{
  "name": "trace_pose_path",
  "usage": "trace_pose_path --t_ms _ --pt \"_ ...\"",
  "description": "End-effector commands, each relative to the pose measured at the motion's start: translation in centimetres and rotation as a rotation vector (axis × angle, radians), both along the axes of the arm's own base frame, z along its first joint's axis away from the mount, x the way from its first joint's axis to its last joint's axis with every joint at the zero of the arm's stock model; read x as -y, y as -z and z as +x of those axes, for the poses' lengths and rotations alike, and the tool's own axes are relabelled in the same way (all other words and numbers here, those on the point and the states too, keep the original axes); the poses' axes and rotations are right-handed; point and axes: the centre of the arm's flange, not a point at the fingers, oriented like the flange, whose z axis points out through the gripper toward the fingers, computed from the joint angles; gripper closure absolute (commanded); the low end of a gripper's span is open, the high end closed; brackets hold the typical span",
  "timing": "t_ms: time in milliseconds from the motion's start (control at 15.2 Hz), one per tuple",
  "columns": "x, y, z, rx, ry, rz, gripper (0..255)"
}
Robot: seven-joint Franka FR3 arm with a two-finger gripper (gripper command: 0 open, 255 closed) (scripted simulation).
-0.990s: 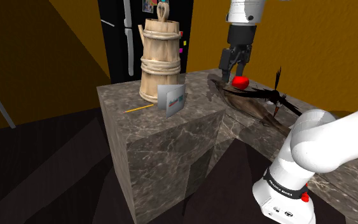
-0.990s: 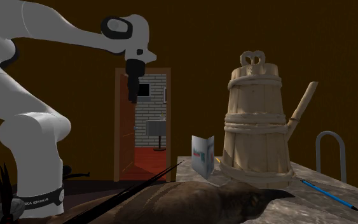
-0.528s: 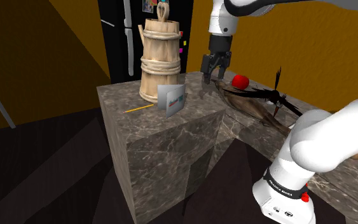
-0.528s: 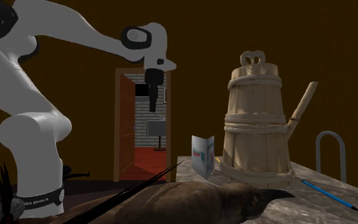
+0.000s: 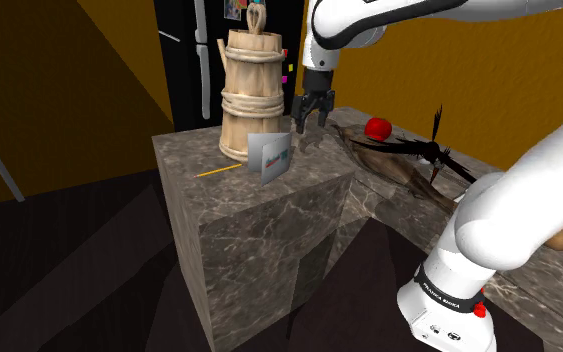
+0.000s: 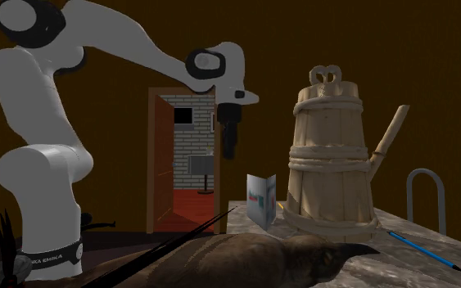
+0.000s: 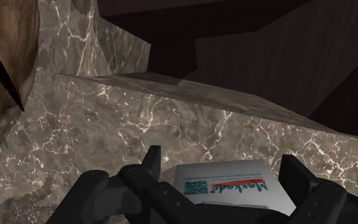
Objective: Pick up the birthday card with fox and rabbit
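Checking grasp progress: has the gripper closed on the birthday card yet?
No: in the wrist view the gripper has its fingers apart, and the card stands untouched on the veined stone counter beyond them.

On the counter (image 5: 259, 225) the card (image 5: 270, 157) stands upright near the front edge, with the jug (image 5: 253, 95) just behind it. A pencil (image 5: 218, 171) lies on the counter to the shoulder view's left of the card. The tool (image 5: 308, 127) hangs above the counter to the card's right in that view, not touching it. Farther right lies a bird (image 5: 409, 160), with an apple (image 5: 376, 128) behind it. A fridge (image 5: 184, 60) stands behind the jug.
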Motion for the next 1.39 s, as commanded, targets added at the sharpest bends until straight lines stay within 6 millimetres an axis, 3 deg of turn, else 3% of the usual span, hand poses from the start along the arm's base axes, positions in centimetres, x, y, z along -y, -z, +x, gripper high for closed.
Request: trace_pose_path --t_ms 0,528,1122,1188,1320 --pt "0.8 0.9 2.3 0.007 0.004 0.004 0" --pt "4.2 4.8 10.6 0.028 0.018 0.018 0" --pt "4.2 8.8 10.6 0.028 0.018 0.018 0" --pt "4.2 8.8 10.6 0.028 0.019 0.018 255" --pt "4.2 8.7 10.6 0.028 0.019 0.018 255"
